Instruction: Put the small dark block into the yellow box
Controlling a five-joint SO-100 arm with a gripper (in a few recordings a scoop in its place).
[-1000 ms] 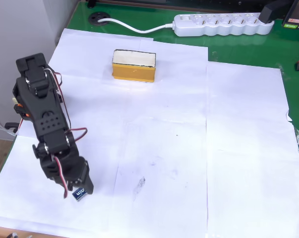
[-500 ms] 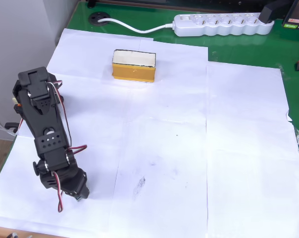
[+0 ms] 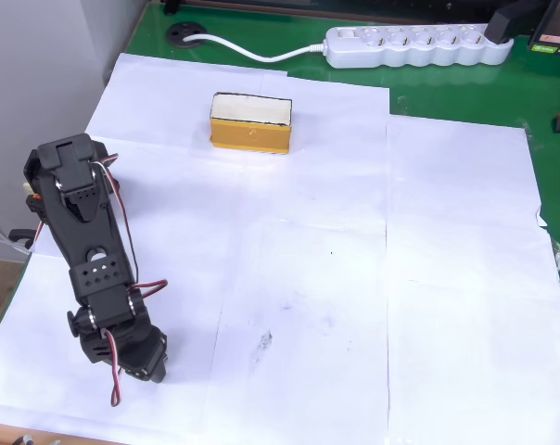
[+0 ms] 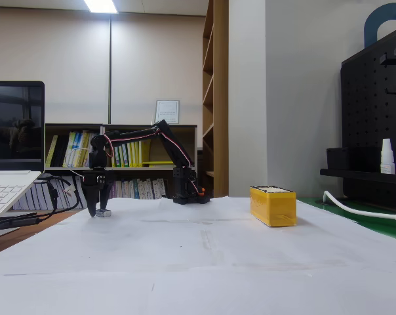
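The small dark block (image 4: pixel 104 213) lies on the white paper at the left of the fixed view, low between the tips of my gripper (image 4: pixel 98 211). One dark fingertip (image 4: pixel 91 210) reaches down to the paper just left of the block, with a small gap between them, so the jaws look open around it. From overhead, my gripper (image 3: pixel 145 363) sits near the front left corner of the paper and its body hides the block. The yellow box (image 3: pixel 250 121) (image 4: pixel 273 205) stands far off at the back of the paper, its pale top facing up.
A white power strip (image 3: pixel 417 45) with its cable lies on the green table (image 3: pixel 465 93) behind the paper. A laptop (image 4: pixel 8 177) stands left of the arm in the fixed view. The arm's base (image 3: pixel 62 162) is at the paper's left edge.
The arm has moved only a little near the front edge. The block, visible at the gripper tip a second ago, is now covered by the gripper from overhead.
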